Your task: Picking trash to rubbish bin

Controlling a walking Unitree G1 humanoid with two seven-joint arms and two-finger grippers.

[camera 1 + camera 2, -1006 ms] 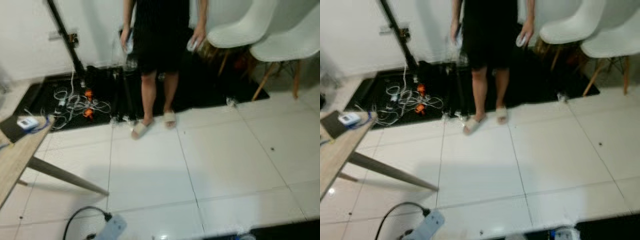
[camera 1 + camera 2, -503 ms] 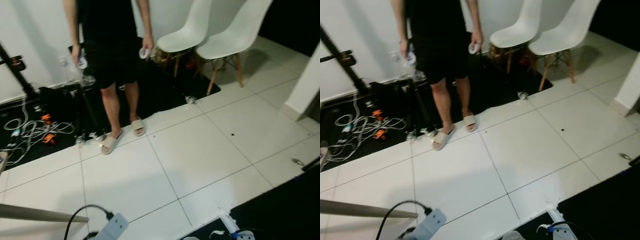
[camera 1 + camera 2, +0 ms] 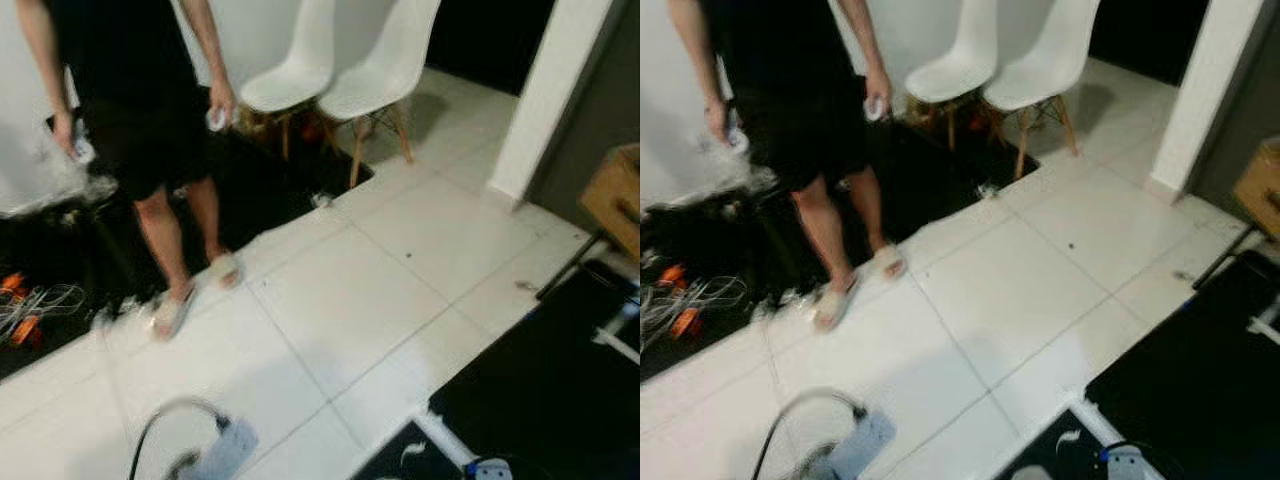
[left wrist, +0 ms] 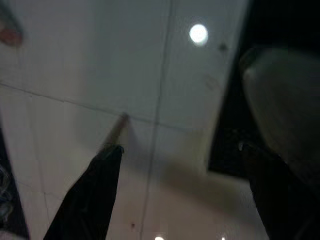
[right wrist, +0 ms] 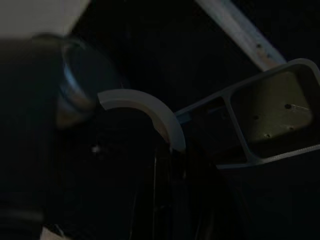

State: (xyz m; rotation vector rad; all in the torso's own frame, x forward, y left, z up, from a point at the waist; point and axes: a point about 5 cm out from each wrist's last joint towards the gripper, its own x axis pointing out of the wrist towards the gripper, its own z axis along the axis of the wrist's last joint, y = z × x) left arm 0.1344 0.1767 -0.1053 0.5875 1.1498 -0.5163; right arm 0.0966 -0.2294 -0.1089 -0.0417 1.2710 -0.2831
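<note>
A small crumpled scrap (image 3: 320, 200) lies on the floor at the edge of the black mat, just in front of two white chairs (image 3: 340, 80). Another tiny bit of litter (image 3: 1183, 275) sits on the white tiles toward the right. In the left wrist view my left gripper (image 4: 181, 147) hangs open above the white tile floor, with nothing between its black fingers (image 4: 90, 195). The right wrist view is very dark; I make out a white curved piece (image 5: 145, 112) and a pale metal frame (image 5: 270, 115).
A person in black shorts and slippers (image 3: 150, 140) stands at the left, holding a small device in each hand. Cables (image 3: 30, 305) lie on a black mat behind. A power strip (image 3: 225, 450) is near me, a black mat (image 3: 540, 390) lower right, a white pillar (image 3: 545, 90) and cardboard box (image 3: 615, 195) right.
The whole view has swung to the right: the wooden table has slid out on the left, and the pillar, cardboard box and second black mat have come in. The person stands in place.
</note>
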